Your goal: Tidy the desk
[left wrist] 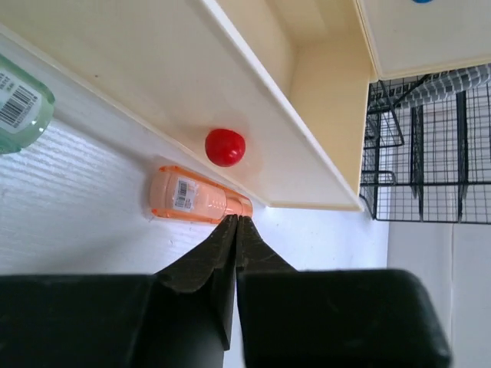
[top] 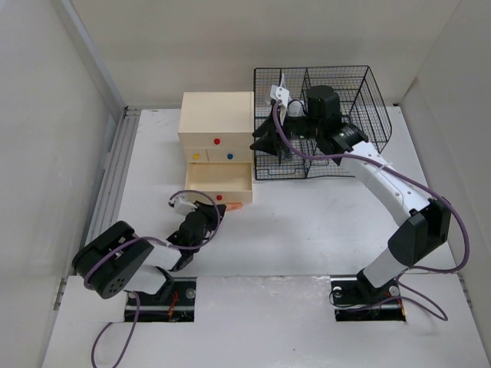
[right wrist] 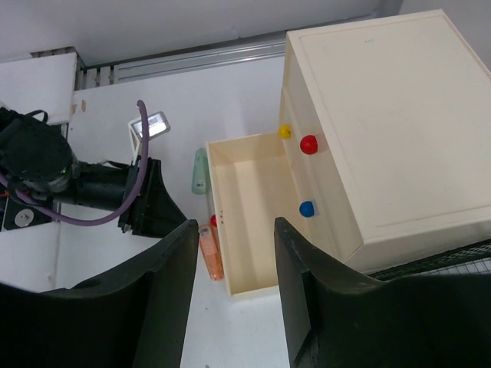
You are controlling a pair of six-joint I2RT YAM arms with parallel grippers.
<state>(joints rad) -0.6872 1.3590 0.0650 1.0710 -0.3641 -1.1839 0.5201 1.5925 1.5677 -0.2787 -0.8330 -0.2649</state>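
White walls on three sides, closing in the desk (top: 307, 230), a broad white tabletop filling the middle of the top view.

Toward the far edge, left of middle: a beige drawer box (top: 217, 123) with yellow, red and blue knobs. Bottom drawer (top: 219, 182) pulled out toward the near edge. Just beside the box on its right, also at the far edge: a black wire basket (top: 337, 100).

Flat on the tabletop along the open drawer's front: an orange tube (left wrist: 192, 201) with a barcode label, right by the drawer's red knob (left wrist: 225, 146), and a pale green tube (right wrist: 199, 170) nearer the front's left end.

Left gripper (left wrist: 236, 220) low over the tabletop, fingertips pressed together, at the orange tube's narrow end. Right gripper (right wrist: 234, 226) up above the gap between box and basket, looking down on the open drawer, fingers (right wrist: 173, 291) apart, gripping nothing.
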